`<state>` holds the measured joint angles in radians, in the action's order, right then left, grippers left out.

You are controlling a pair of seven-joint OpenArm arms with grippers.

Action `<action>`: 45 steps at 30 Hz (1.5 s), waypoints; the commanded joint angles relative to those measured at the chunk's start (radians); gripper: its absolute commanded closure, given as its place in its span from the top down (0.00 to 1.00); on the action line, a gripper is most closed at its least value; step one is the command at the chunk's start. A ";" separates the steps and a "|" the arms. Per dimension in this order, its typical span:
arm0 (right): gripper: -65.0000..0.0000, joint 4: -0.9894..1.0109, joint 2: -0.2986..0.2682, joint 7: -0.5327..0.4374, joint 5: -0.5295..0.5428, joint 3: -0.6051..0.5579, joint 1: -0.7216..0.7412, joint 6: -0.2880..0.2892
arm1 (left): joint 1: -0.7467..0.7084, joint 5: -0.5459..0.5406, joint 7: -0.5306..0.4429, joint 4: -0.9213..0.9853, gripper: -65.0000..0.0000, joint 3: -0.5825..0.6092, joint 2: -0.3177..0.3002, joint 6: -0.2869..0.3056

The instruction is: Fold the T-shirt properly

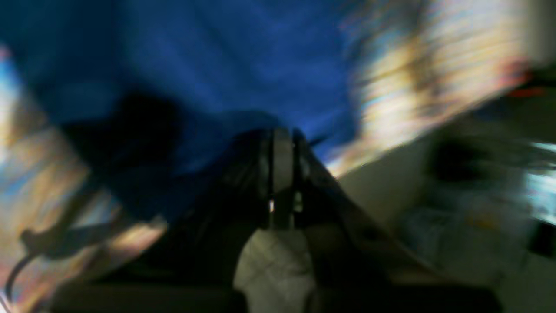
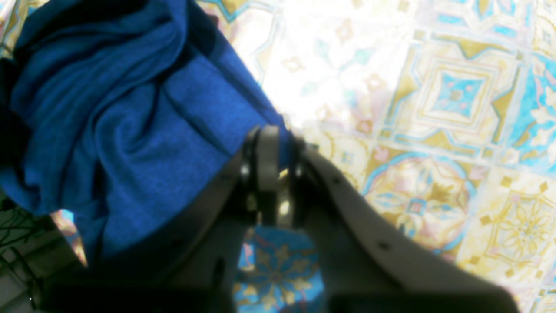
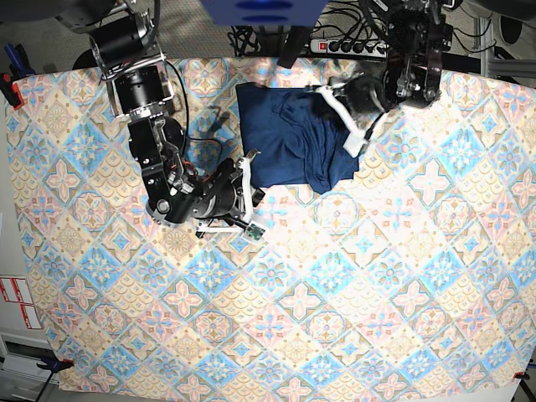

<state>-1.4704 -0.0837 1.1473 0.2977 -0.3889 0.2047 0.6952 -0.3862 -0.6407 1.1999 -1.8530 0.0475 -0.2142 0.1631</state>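
Observation:
The T-shirt (image 3: 289, 134), dark navy and rumpled, lies at the back middle of the patterned tablecloth (image 3: 335, 293). In the right wrist view my right gripper (image 2: 280, 139) is shut above an edge of the blue T-shirt (image 2: 121, 126); in the base view that gripper (image 3: 249, 165) sits at the garment's front left corner. My left gripper (image 3: 353, 141) is moving above the shirt's right edge. The left wrist view is smeared by motion: the left gripper (image 1: 284, 132) has its jaws together just below the blue cloth (image 1: 226, 56), and a pinch on fabric cannot be made out.
A power strip (image 3: 347, 46) and cables lie beyond the table's back edge. A red clamp (image 3: 7, 84) grips the left edge. Both arm bases stand at the back corners.

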 commanded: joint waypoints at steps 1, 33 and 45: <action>0.06 -0.014 0.002 -0.017 0.016 0.001 0.020 0.003 | -0.013 -0.001 -0.012 -0.017 0.00 -0.028 -0.003 0.008; 0.06 -0.020 -0.015 -0.017 0.016 0.011 0.019 0.003 | 0.003 0.322 -0.093 -0.135 0.00 0.147 0.088 0.006; 0.06 -0.023 -0.015 -0.017 0.016 0.011 0.019 0.003 | -0.003 0.687 -0.154 0.079 0.00 0.111 0.095 -0.029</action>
<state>-1.4734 -0.1001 1.1442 0.2989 -0.3813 0.2005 0.6956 -0.3779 -0.0128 1.0203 -1.7691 0.1719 -0.1074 0.1604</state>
